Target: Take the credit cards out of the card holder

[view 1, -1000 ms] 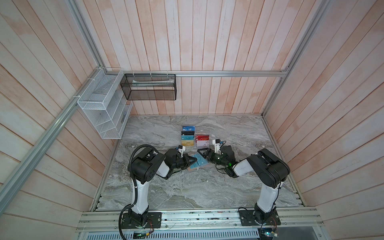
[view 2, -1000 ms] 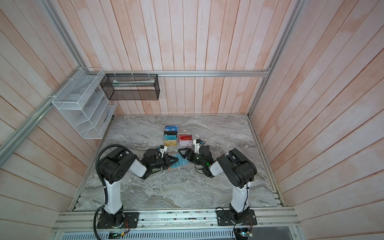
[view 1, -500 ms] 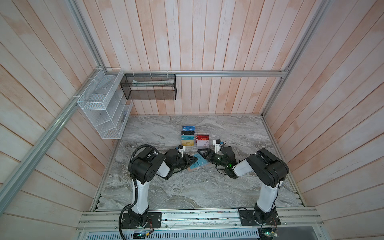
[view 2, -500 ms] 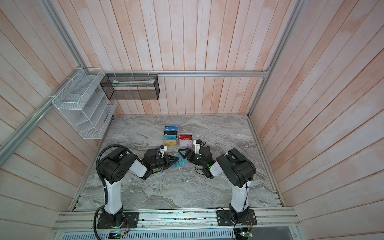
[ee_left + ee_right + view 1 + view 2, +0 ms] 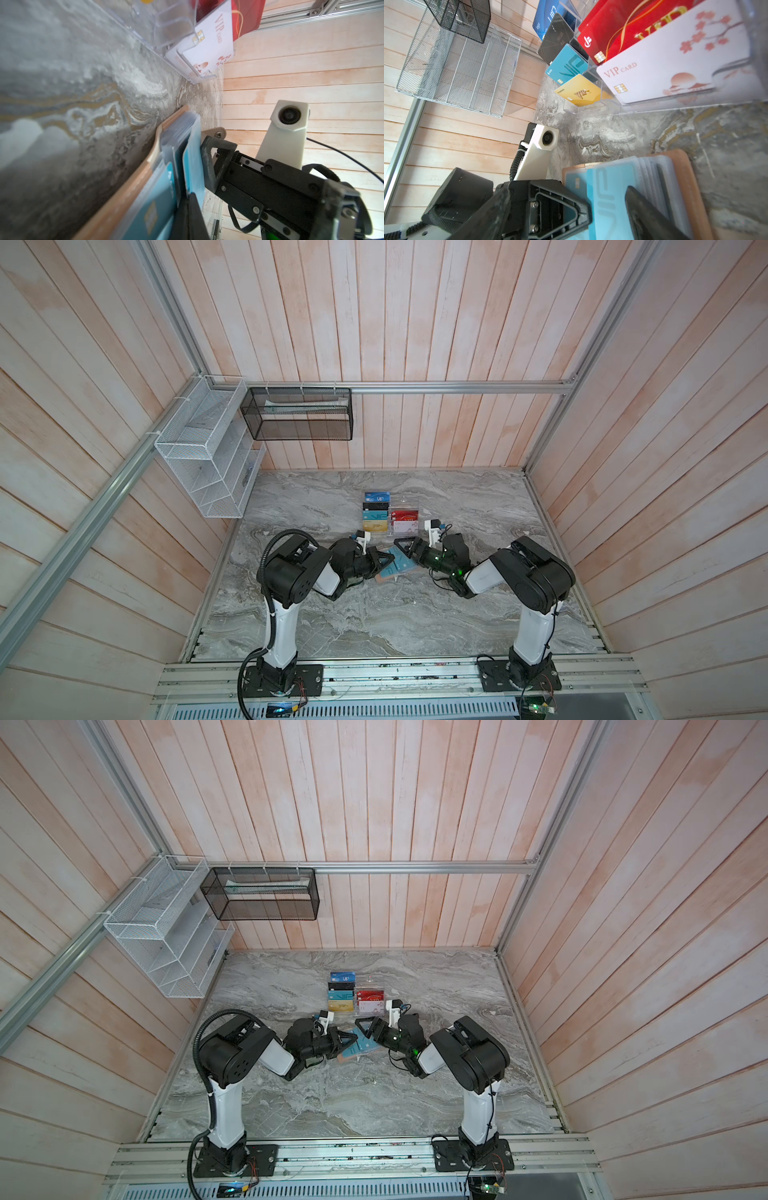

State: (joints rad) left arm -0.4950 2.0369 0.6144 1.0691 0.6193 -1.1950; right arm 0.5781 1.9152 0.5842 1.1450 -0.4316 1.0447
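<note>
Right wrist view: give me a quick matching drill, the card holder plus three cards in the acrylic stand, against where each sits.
Things:
1. card holder
2. gold card
3. white VIP card
4. blue card

Places:
A. front tier of the stand, red card directly behind
B. rearmost tier, behind the black card
C. lying open on the table, sleeve pages fanned
D. front tier, teal card directly behind

Pairs: 1-C, 2-D, 3-A, 4-B

Card stand (image 5: 402, 501) just behind card holder (image 5: 399, 569), left gripper (image 5: 388, 560), right gripper (image 5: 405, 548) flanking it, tabletop (image 5: 374, 622) open elsewhere
</note>
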